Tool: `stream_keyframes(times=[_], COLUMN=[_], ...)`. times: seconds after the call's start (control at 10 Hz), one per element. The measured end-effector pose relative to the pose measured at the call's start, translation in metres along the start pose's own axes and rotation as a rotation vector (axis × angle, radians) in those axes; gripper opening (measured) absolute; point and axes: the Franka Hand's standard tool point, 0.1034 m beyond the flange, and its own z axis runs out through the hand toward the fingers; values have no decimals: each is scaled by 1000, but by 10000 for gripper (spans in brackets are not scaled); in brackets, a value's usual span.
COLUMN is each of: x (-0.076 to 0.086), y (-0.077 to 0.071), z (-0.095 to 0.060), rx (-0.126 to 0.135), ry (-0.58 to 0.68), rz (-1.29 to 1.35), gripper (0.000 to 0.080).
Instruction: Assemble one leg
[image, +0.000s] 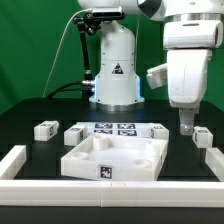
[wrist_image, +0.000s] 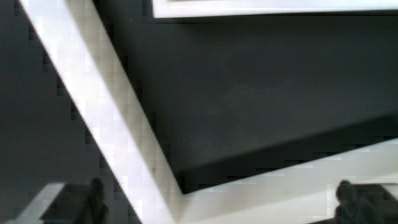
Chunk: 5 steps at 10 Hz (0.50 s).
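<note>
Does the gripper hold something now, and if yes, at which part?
Nothing is held. The gripper is open; between its fingers only the black table and a white rail show.

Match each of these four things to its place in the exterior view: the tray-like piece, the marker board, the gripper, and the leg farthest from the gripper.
Things
1. tray-like piece
2. marker board
3. gripper
4. leg farthest from the gripper

Places
a. the exterior view's right, hanging down from above
b. the exterior view's left
c. front centre
d. centre, just behind the tray-like piece

Pairs: 1-c, 2-d, 3-a, 4-b
</note>
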Motion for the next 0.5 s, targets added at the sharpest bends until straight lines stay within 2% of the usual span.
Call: stream_keyframes(times=[0.3, 0.4, 0.5], x=[0, -5, -18], y=[-1, -4, -19], z=[1, 3, 8], rx=[2, -4, -9], ry=[-1, 3, 6], rz=[0, -4, -5], gripper=[650, 650, 650])
